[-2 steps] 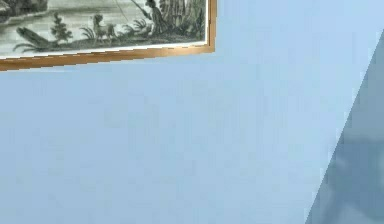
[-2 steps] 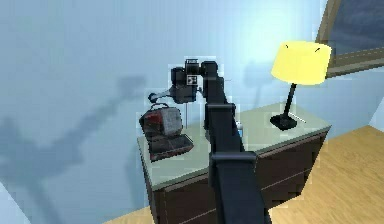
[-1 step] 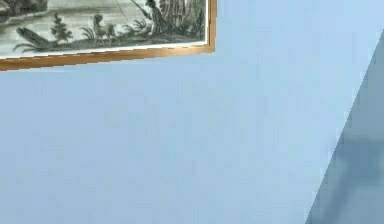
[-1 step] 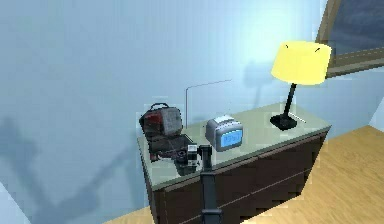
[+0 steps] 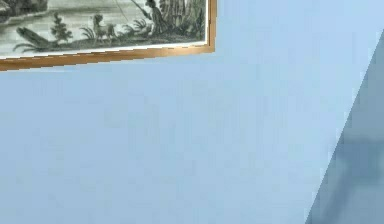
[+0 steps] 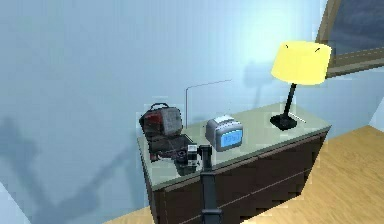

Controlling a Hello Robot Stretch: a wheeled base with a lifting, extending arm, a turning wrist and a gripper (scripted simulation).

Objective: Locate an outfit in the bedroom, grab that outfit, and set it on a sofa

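Pale blue wall [image 5: 200, 140] ahead in the forward view, with a wood-framed picture [image 5: 100, 30] at the top left. In the arm side view I note a dark-fronted dresser [image 6: 258, 138] with a grey-green top standing against the same blue wall, on a wooden floor [image 6: 340, 190], and a window [image 6: 355, 40] at the upper right.

At the dresser's right end stands a yellow-shaded lamp [image 6: 300, 65] on a black stem. Mid-top is a small grey box with a blue face [image 6: 226, 133]. Behind it a thin clear panel [image 6: 208, 98] stands upright along the back edge.

At the left back corner lies a dark red-and-grey bundle [image 6: 162, 122]; I cannot tell whether it is the outfit.

The arm [image 6: 212, 200] rises at the front edge. The gripper [image 6: 183, 160] sits over the left front corner, just in front of the bundle. I cannot tell its state or whether it holds anything.
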